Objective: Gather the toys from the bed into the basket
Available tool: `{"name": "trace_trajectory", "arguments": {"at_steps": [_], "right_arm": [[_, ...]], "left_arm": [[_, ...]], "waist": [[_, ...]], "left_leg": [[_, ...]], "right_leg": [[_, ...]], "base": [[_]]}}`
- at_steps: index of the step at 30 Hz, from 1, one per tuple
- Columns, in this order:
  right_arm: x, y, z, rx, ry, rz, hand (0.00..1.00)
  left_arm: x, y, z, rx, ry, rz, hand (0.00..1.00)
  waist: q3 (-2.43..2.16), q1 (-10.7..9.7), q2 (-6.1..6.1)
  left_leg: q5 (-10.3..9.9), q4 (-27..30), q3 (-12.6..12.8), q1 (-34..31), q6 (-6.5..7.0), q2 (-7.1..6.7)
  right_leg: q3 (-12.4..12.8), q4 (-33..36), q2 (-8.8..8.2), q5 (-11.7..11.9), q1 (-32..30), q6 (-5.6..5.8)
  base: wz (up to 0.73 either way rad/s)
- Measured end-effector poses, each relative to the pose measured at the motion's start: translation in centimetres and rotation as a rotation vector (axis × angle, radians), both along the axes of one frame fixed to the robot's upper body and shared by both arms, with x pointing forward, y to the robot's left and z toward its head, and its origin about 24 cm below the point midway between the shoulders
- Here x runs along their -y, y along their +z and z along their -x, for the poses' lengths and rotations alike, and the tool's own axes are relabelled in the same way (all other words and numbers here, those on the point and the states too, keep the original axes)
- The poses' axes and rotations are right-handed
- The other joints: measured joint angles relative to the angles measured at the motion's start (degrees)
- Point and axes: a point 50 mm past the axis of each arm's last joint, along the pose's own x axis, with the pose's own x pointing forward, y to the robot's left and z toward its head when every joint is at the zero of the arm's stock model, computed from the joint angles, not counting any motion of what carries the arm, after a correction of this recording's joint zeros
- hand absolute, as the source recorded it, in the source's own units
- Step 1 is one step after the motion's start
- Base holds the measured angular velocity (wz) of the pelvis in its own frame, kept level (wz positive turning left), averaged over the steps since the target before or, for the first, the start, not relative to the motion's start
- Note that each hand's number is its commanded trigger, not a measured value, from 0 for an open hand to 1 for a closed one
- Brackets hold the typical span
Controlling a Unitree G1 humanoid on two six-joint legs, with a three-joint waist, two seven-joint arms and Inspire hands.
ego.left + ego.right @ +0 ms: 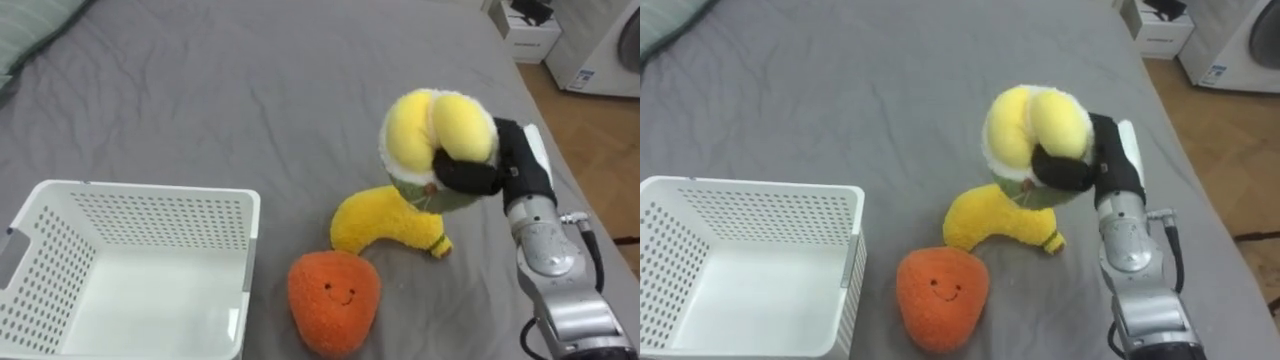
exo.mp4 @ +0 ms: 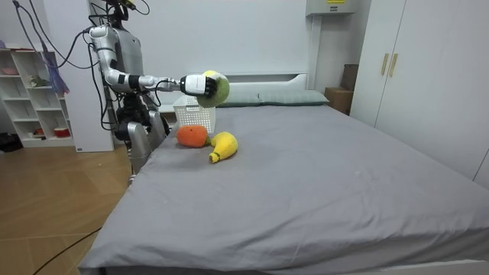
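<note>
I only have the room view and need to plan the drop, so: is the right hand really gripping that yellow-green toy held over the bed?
Observer: Yes. In the eye views the right hand's dark fingers curl round the yellow-green toy.
Operator: Anything in the basket?
Observer: The white basket holds no toy; its bottom shows bare.
Operator: Is the orange toy against it?
Observer: No, the orange toy lies just apart from the basket's corner, smiling face up.

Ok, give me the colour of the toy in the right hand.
The toy is yellow on top, green underneath; clearest in left eye view.
</note>
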Motion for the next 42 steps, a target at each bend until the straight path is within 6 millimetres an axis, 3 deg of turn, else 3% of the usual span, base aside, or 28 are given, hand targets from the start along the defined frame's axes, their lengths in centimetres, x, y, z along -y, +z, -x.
{"name": "trace_trajectory", "arguments": {"at_steps": [5,10,18,20,25,30,32,35,42], "right_arm": [[-0.8,1.0,-0.5,0.016,0.053,0.019,1.00],[-2.6,1.8,-1.4,0.022,0.148,0.086,0.92],[-6.4,2.8,-2.5,0.018,0.329,0.128,0.89],[-7.0,3.0,-2.6,0.023,0.347,0.145,0.87],[-9.0,3.1,-2.7,0.005,0.428,0.158,0.66],[-10.6,2.6,-2.4,-0.027,0.472,0.133,0.60],[-11.6,2.2,-2.1,-0.051,0.502,0.128,0.56],[-12.7,1.9,-1.9,-0.069,0.521,0.126,0.00],[-13.7,1.7,-1.6,-0.094,0.571,0.141,0.00]], "left_arm": [[0.0,0.1,-0.4,0.013,-0.003,-0.006,0.00],[0.1,0.1,-0.8,0.025,-0.008,-0.004,0.00],[0.6,0.1,-1.8,0.045,-0.040,0.003,0.00],[0.7,0.2,-2.3,0.064,-0.049,0.005,0.00],[1.2,0.3,-3.2,0.099,-0.047,0.010,0.00],[1.3,0.4,-3.7,0.118,-0.038,-0.003,0.00],[1.3,0.5,-3.9,0.129,-0.041,-0.014,0.00],[1.4,0.7,-4.4,0.146,-0.053,-0.017,0.00],[1.6,0.7,-4.6,0.145,-0.056,-0.021,0.00]], "waist": [[-0.12,1.5,-0.21],[-0.14,3.0,-0.12],[-0.13,5.2,0.29],[-0.13,6.7,0.30],[-0.17,9.5,0.21],[-0.17,12.3,-0.76],[0.07,13.3,-1.27],[0.33,14.3,-1.75],[0.35,14.5,-1.87]], "left_leg": [[0.0,0.0,0.0,-0.2,0.02,0.01],[0.0,0.1,-0.2,-0.6,0.02,0.03],[0.1,0.5,-2.8,-0.9,0.05,-0.25],[0.2,0.5,-3.4,-1.0,0.08,-0.37],[0.4,0.5,-5.0,-1.2,0.18,-0.63],[0.8,0.8,-6.7,-1.9,0.33,-0.96],[0.8,0.9,-7.5,-2.0,0.38,-1.16],[0.9,0.9,-8.2,-2.2,0.46,-1.38],[1.2,0.9,-8.9,-2.3,0.86,-1.93]], "right_leg": [[0.0,0.5,-0.02,0.0,-0.2,0.00],[-0.3,0.5,0.01,0.0,-0.2,-0.01],[-2.2,0.1,-0.43,0.0,0.8,0.00],[-3.0,-0.5,-0.53,0.0,1.3,0.01],[-4.6,-0.5,-0.80,0.0,1.7,0.04],[-6.7,-0.5,-1.19,-0.1,2.0,0.11],[-7.4,-0.6,-1.32,-0.1,2.4,0.19],[-8.0,-0.6,-1.49,-0.1,2.6,0.23],[-8.5,-0.5,-1.97,-0.1,2.9,0.49]], "base": [[0.00],[0.02],[0.15],[0.16],[0.16],[0.20],[0.15],[0.12],[0.06]]}}
